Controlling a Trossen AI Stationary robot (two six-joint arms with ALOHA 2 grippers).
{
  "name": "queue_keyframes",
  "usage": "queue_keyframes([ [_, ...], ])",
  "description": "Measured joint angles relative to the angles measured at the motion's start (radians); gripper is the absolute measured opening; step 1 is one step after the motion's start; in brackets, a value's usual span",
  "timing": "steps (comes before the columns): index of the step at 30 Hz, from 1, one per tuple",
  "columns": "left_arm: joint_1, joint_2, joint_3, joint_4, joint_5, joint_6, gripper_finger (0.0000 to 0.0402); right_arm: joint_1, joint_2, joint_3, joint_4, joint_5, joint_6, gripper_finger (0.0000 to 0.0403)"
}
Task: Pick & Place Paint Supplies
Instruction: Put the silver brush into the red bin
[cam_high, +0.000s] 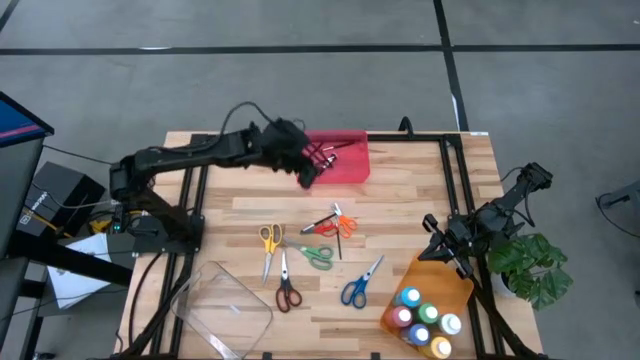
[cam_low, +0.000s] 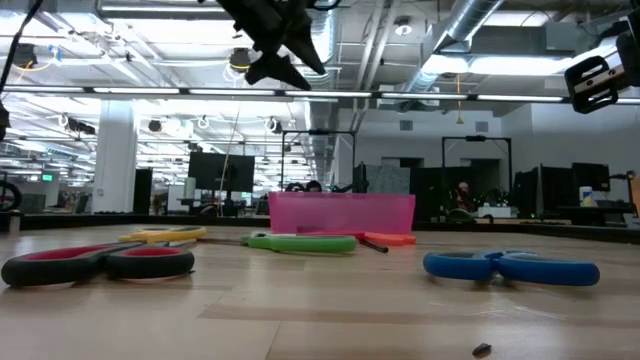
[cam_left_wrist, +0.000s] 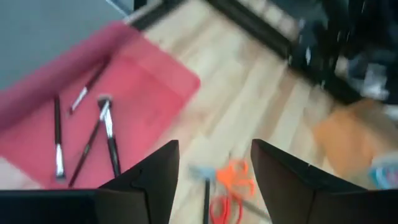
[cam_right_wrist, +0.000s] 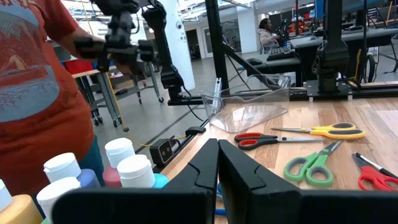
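Wooden table (cam_high: 400, 200) is carrying everything in the high view: the left end effector (cam_high: 305, 165) is hovering over the near edge of the red tray (cam_high: 345, 165), where thin brushes (cam_high: 325, 152) are lying, while the scissors (cam_high: 300, 255) are spreading across the middle and the right end effector (cam_high: 440, 250) is sitting beside the orange tray (cam_high: 425, 275) of paint bottles (cam_high: 425, 315). In the left wrist view the left end effector (cam_left_wrist: 214, 180) is standing open and empty, with the brushes (cam_left_wrist: 87, 134) lying in the red tray (cam_left_wrist: 143, 81) just ahead of it and orange scissors (cam_left_wrist: 233, 190) below its fingers. In the right wrist view the right end effector (cam_right_wrist: 217, 165) is sitting closed on nothing, the white-capped paint bottles (cam_right_wrist: 124, 162) beside it and scissors (cam_right_wrist: 311, 165) lying beyond on the table (cam_right_wrist: 373, 118).
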Motion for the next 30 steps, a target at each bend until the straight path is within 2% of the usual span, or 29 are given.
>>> queue_keyframes([
  [3, -0.065, 0.007, -0.001, -0.122, -0.021, -0.002, 0.0192, 0.0, 0.0, 0.0, 0.0, 0.0, 0.0, 0.0009],
  [7, -0.133, 0.081, -0.001, -0.264, -0.03, -0.033, 0.0192, 0.0, 0.0, 0.0, 0.0, 0.0, 0.0, 0.0009],
  [11, -0.16, 0.187, -0.002, -0.35, 0.049, -0.061, 0.0196, 0.0, 0.0, 0.0, 0.0, 0.0, 0.0, 0.0009],
  [14, -0.172, 0.274, -0.002, -0.345, 0.116, -0.051, 0.0202, 0.0, 0.0, 0.0, 0.0, 0.0, 0.0, 0.0009],
  [20, -0.183, 0.404, -0.002, -0.32, 0.137, 0.0, 0.0215, 0.0, 0.0, 0.0, 0.0, 0.0, 0.0, 0.0008],
  [24, -0.18, 0.434, -0.014, -0.28, 0.149, 0.023, 0.0222, 0.0, 0.0, 0.0, 0.0, 0.0, 0.0, 0.0008],
  [30, -0.18, 0.434, -0.1, -0.235, 0.149, 0.021, 0.0222, 0.0, 0.0, 0.0, 0.0, 0.0, 0.0, 0.0008],
])
